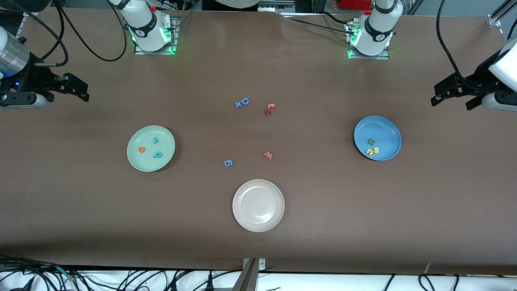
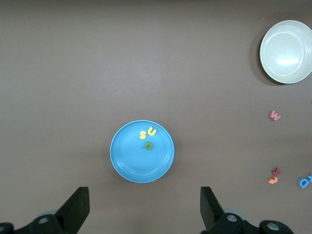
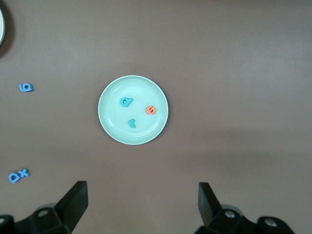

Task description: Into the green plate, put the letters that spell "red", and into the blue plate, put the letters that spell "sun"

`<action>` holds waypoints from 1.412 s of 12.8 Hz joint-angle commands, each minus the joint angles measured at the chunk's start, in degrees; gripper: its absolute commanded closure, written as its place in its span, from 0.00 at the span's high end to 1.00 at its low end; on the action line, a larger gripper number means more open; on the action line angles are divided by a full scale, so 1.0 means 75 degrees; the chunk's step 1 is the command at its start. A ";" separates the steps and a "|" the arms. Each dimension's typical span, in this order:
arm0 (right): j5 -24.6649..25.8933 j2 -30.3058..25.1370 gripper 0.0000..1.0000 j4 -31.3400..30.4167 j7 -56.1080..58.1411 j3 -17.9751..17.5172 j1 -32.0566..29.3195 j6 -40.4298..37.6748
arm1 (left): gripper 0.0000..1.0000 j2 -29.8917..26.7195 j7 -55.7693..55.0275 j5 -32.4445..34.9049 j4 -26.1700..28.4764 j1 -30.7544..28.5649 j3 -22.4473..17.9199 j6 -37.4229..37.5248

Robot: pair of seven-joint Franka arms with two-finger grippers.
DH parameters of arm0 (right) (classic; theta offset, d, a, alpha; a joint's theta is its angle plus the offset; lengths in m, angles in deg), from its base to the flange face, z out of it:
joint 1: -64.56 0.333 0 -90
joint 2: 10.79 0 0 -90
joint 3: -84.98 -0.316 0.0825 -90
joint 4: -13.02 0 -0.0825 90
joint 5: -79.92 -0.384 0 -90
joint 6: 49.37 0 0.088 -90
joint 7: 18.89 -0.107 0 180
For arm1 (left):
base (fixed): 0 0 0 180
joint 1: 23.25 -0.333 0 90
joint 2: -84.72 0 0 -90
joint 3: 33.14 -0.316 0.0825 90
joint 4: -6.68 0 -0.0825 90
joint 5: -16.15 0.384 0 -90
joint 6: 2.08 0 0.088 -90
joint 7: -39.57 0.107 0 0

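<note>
The green plate (image 1: 140, 161) (image 3: 116, 123) lies toward the right arm's end of the table. In it are the orange "e" (image 1: 141, 149) (image 3: 150, 110), the teal "d" (image 1: 157, 154) (image 3: 126, 101) and the small teal "r" (image 1: 155, 140) (image 3: 131, 122). The blue plate (image 1: 388, 130) (image 2: 130, 162) lies toward the left arm's end and holds the yellow "s" (image 1: 376, 149) (image 2: 143, 134), the yellow "u" (image 1: 369, 152) (image 2: 152, 131) and the dark green "n" (image 1: 371, 142) (image 2: 147, 145). My right gripper (image 1: 86, 92) (image 3: 143, 207) hangs open and empty over bare table at its end. My left gripper (image 1: 449, 103) (image 2: 145, 209) does the same at its end.
An off-white plate (image 1: 242, 218) sits nearest the front camera, mid-table. Loose letters lie between the plates: a blue "D" with an "x" (image 1: 242, 102), a dark red letter touching an orange one (image 1: 269, 108), a pink "w" (image 1: 268, 155), a blue "6" (image 1: 228, 163).
</note>
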 commanded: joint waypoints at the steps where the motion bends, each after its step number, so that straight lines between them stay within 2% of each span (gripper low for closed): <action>1: -0.0077 -0.0072 1.00 -0.0027 0.0100 -0.0040 -0.0035 0.0001 | 1.00 -0.0052 -0.0050 0.0188 0.0003 -0.0008 0.0048 0.0043; 18: -0.0077 -0.0026 1.00 0.0079 0.0100 -0.0051 0.0035 -0.0068 | 1.00 -0.0029 -0.0015 0.0176 -0.0044 -0.0043 0.0048 0.0031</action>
